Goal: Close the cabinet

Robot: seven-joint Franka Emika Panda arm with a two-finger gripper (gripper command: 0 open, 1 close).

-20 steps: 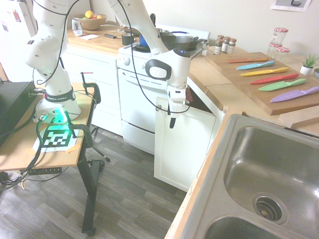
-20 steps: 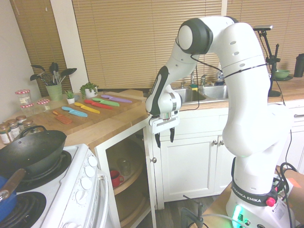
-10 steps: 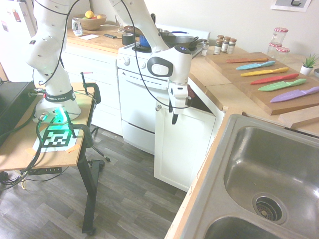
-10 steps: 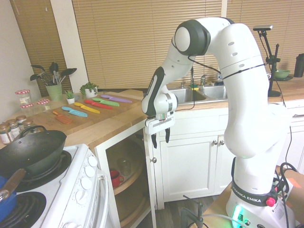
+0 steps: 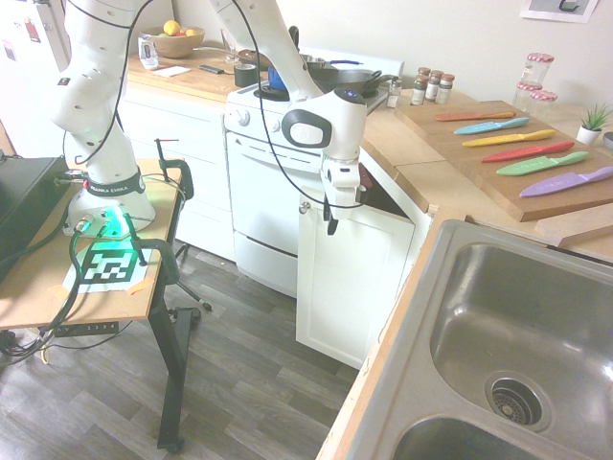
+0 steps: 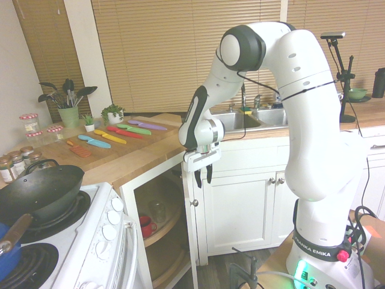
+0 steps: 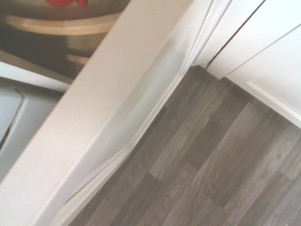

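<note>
The cabinet door hangs ajar right under the gripper, whose jaws sit a little apart, gripping nothing. I'd press flat against the door's outer face near its top free edge and push steadily toward the frame, not graze the rim. The door stands tall, long axis vertical, face angled out toward the floor space.

The cabinet is a white base unit with a tall shaker door and a small round silver knob near its upper corner. Its door stands ajar, showing wooden shelves inside.
</note>
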